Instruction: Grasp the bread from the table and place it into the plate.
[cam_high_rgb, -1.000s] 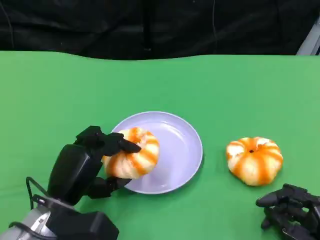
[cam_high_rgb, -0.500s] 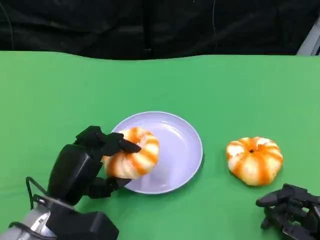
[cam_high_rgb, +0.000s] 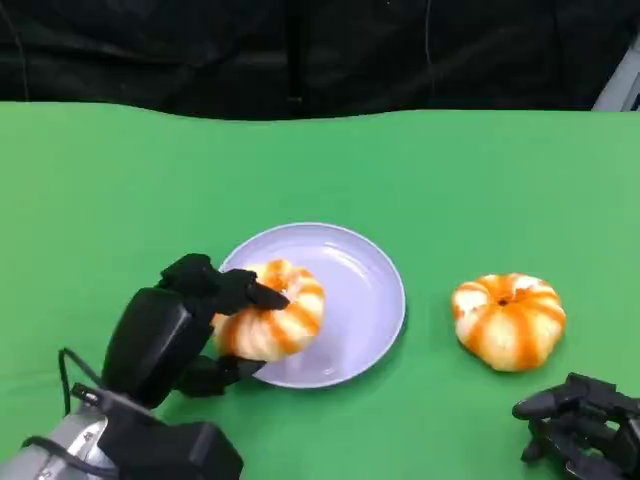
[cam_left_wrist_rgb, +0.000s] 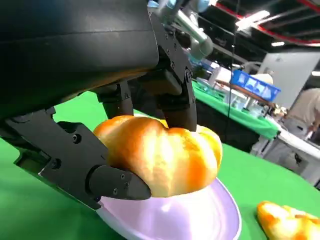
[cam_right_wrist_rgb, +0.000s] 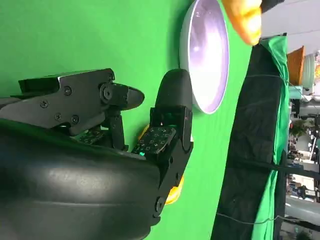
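My left hand (cam_high_rgb: 175, 330) grips an orange-and-cream striped bread roll (cam_high_rgb: 272, 312) over the left part of the lavender plate (cam_high_rgb: 365, 290). The left wrist view has the roll (cam_left_wrist_rgb: 165, 157) pinched between black fingers (cam_left_wrist_rgb: 110, 182) just above the plate (cam_left_wrist_rgb: 200, 220). A second striped roll (cam_high_rgb: 508, 320) lies on the green table right of the plate. My right hand (cam_high_rgb: 580, 430) rests low at the front right, fingers apart, holding nothing. In the right wrist view the right hand (cam_right_wrist_rgb: 125, 130) sits above the cloth with the plate (cam_right_wrist_rgb: 207, 55) beyond it.
The green tablecloth (cam_high_rgb: 320, 170) stretches bare behind the plate to a black curtain (cam_high_rgb: 300, 50). The left wrist view takes in other green tables and a blue crate (cam_left_wrist_rgb: 255, 85) in the room behind.
My left hand has lowered slightly and shifted a little right with the roll, bringing it closer to the plate. The right hand and the second roll stay put.
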